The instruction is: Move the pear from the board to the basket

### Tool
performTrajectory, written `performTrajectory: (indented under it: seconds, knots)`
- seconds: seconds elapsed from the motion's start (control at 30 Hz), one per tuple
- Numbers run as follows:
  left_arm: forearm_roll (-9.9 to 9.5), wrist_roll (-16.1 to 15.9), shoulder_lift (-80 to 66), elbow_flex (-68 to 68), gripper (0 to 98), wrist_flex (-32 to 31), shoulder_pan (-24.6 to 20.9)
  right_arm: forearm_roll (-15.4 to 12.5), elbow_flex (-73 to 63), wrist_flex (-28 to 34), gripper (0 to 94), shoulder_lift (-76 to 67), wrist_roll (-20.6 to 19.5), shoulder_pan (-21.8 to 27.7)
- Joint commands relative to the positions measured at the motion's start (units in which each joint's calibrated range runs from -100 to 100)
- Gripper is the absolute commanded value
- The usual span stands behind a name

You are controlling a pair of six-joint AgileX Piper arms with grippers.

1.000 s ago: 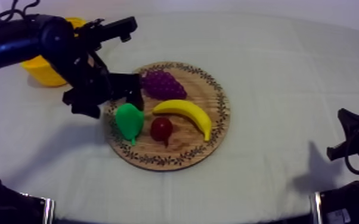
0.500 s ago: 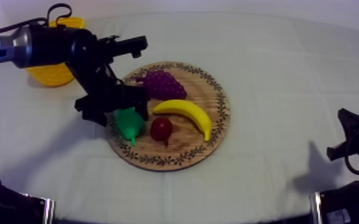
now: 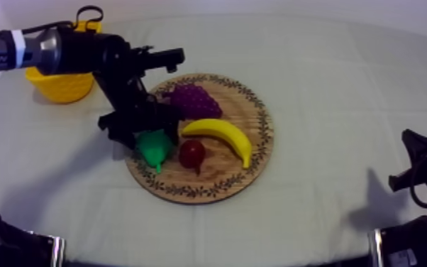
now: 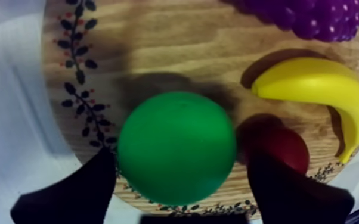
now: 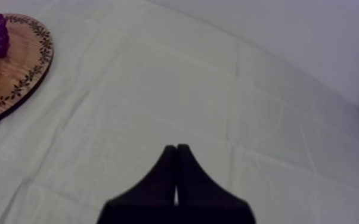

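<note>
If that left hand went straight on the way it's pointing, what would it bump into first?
Most likely the pear: the left hand points straight at it, fingers open on either side. The pear lies on the wooden board, which would come next.

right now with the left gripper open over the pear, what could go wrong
1. One finger of the left gripper stands right by the small red fruit; closing may nudge it or pinch it along with the pear.
2. The pear looks round and smooth between the open fingers; an off-centre squeeze might squirt it out.
3. It lies near the rim of the wooden board, so a knock could roll it onto the cloth.
</note>
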Motion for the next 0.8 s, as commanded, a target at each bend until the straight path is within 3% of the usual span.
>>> performTrajectory:
  seconds: [0.0,0.37,0.77]
  knots:
    - [-0.03,0.0,0.5,-0.4,75.5,0.4,0.0,0.0,0.0,0.0,0.2,0.0,0.0,0.0]
    - [-0.17,1.0,2.3,-1.6,55.9,1.1,0.1,0.0,0.0,0.0,0.2,0.0,0.0,0.0]
    - [-0.16,0.1,-1.1,-1.2,51.9,1.1,0.1,0.0,0.0,0.0,0.2,0.0,0.0,0.0]
